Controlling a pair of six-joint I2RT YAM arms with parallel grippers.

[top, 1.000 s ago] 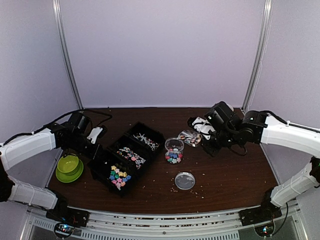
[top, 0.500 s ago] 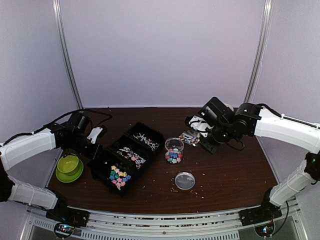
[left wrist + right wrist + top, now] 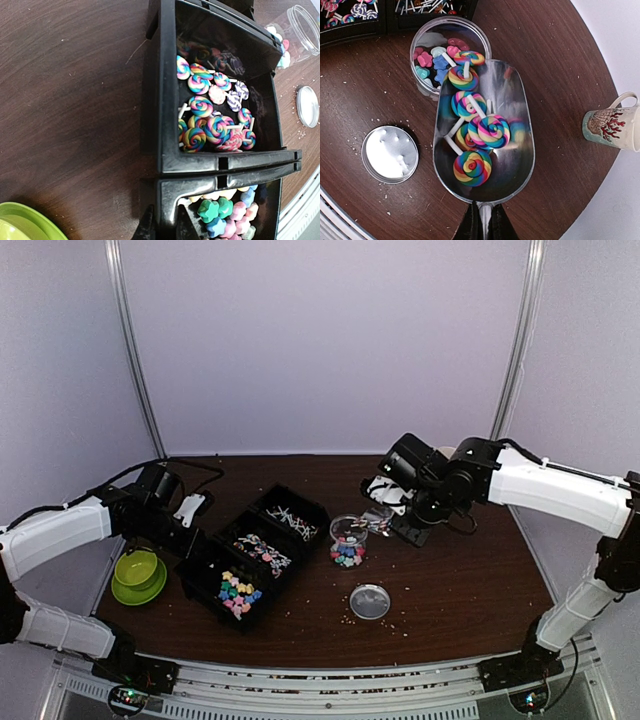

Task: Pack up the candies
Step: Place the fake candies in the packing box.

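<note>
My right gripper [image 3: 485, 222] is shut on the handle of a metal scoop [image 3: 517, 150]. The scoop holds several rainbow swirl lollipops [image 3: 472, 167], and its tip lies over the rim of a clear jar [image 3: 420, 42]. Pastel star candies [image 3: 432, 60] lie in the jar. My left gripper [image 3: 164, 227] is shut on the outer wall of a black compartment tray [image 3: 165, 100]. One compartment holds more lollipops [image 3: 205, 120], and the one beside it holds pastel star candies [image 3: 225, 215]. From above, the tray [image 3: 196, 577] sits left of the jar [image 3: 348, 540].
The jar's round lid [image 3: 370, 601] lies flat in front of the jar. A green bowl [image 3: 138, 575] stands left of the tray, close to my left arm. A patterned mug [image 3: 612, 127] stands at the table's right edge. Pale crumbs dot the brown table.
My right arm has turned the loaded scoop a little, its tip staying close to the jar. The left arm and the tray have not moved.
</note>
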